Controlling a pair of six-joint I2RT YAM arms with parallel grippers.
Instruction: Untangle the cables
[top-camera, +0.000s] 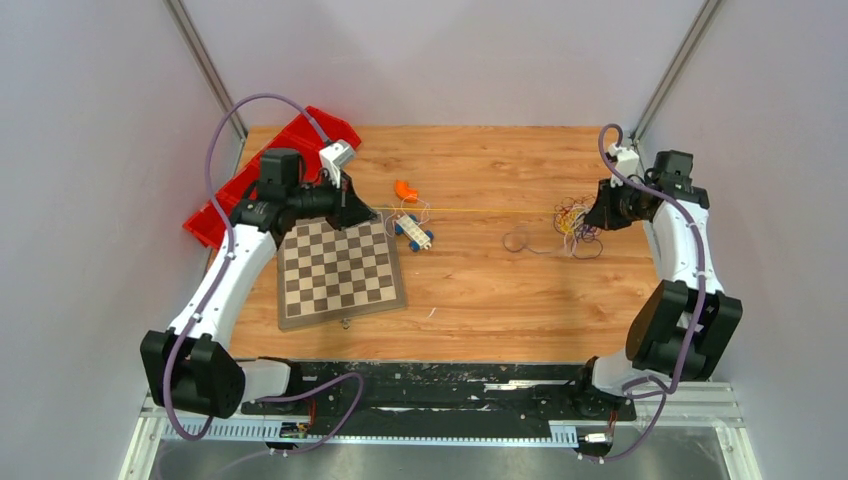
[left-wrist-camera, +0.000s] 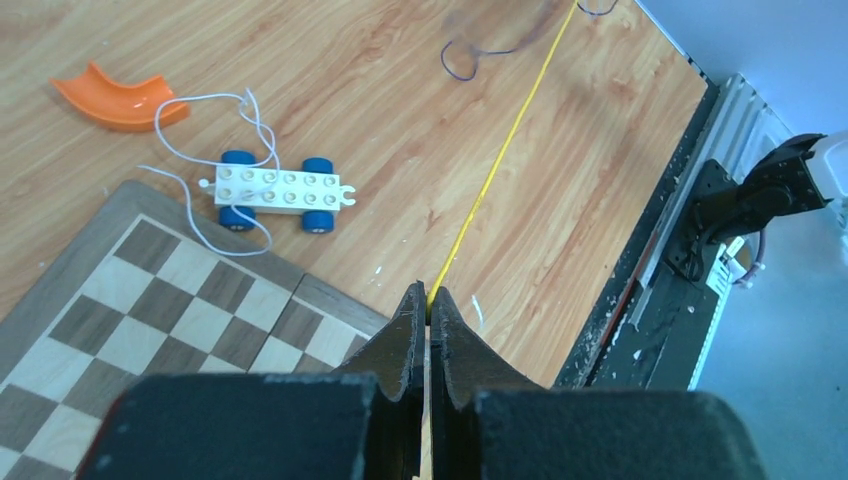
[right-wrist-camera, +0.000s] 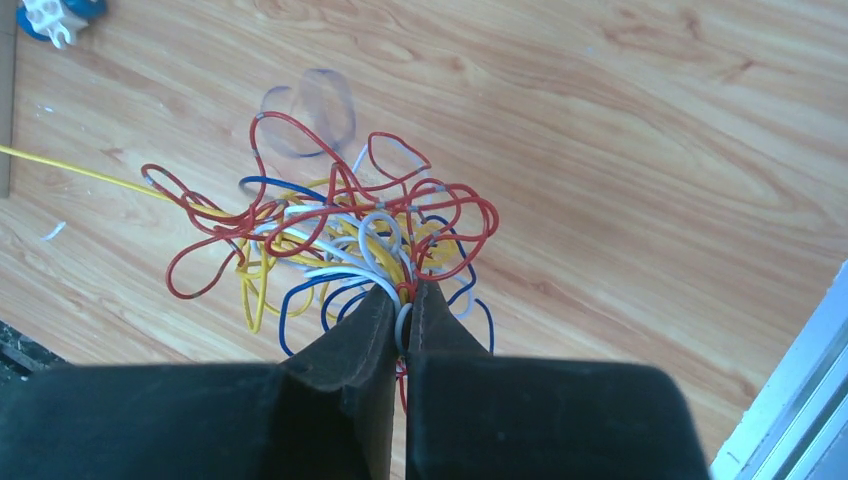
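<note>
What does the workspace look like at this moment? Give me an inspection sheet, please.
Surface: wooden table, small white flecks.
Job's things: wire tangle at right; yellow wire stretched taut from it; white wire loose by the wheeled brick; dark loop loose.
Clutter: chessboard, orange curved piece, red bin.
Grippers: left gripper shut on yellow wire; right gripper shut on wire tangle.
Cables: lilac hoses along both arms.
Surroundings: grey walls; metal rail at near edge.

I see the chessboard (top-camera: 340, 272) on the left of the tabletop (top-camera: 500, 290), with a wheeled brick (top-camera: 414, 231) by its far right corner and a curved piece (top-camera: 405, 189) behind that. The cable bundle (top-camera: 572, 217) lies to the right, and one cable (top-camera: 470, 210) stretches leftward from it, behind the brick. A bin (top-camera: 225, 205) seems to overhang the far left edge.
</note>
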